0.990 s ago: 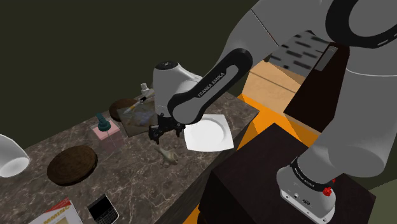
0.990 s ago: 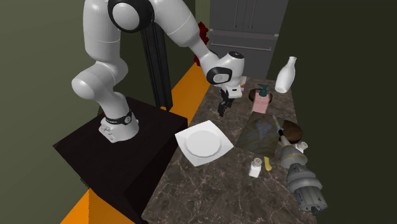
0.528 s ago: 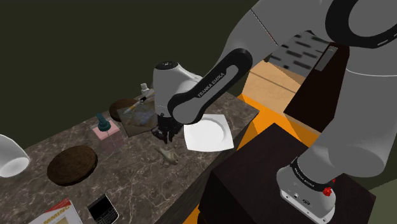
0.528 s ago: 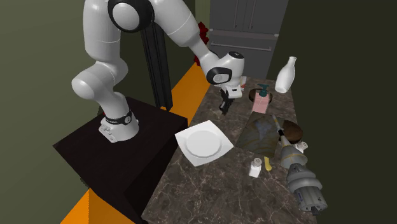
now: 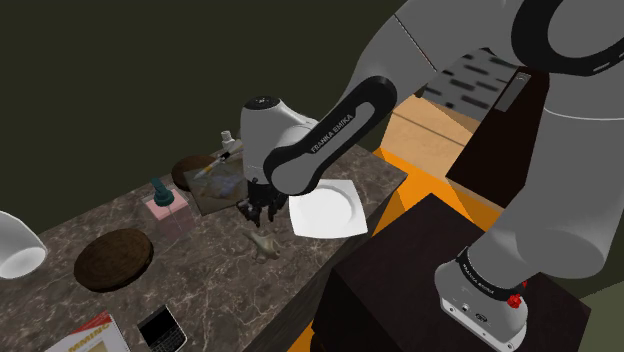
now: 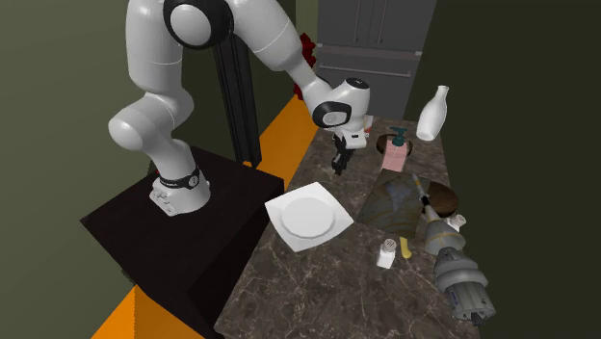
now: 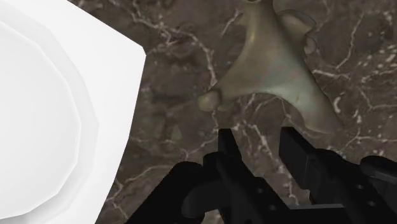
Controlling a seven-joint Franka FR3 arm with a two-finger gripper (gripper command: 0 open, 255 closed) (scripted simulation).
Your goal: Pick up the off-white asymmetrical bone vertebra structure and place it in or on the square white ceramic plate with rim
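Observation:
The pale, off-white bone vertebra point(image 5: 264, 243) lies on the dark marble counter, just in front of my black gripper point(image 5: 257, 213). In the wrist view the bone point(image 7: 273, 70) spreads its wings right beyond the fingertips, and no finger touches it. My gripper point(image 7: 261, 143) is open by a narrow gap with only marble between the fingers. The square white plate point(image 5: 328, 210) rests on the counter beside the gripper, toward the stand. Its rim point(image 7: 121, 95) sits close to the bone. From the second exterior view the gripper point(image 6: 337, 171) hangs over the counter beyond the plate point(image 6: 308, 217).
A pink soap bottle with a teal pump top, a dark round disc point(image 5: 113, 258) and a phone point(image 5: 160, 326) lie further along the counter. A slate mat point(image 6: 395, 204), a small shaker point(image 6: 386, 252) and a white vase point(image 6: 432, 111) stand nearby. The dark stand point(image 5: 420, 270) borders the counter.
The fingers stood wide apart, drew almost together without taking hold of anything, then parted slightly. The hand has barely moved and the bone still lies on the counter.

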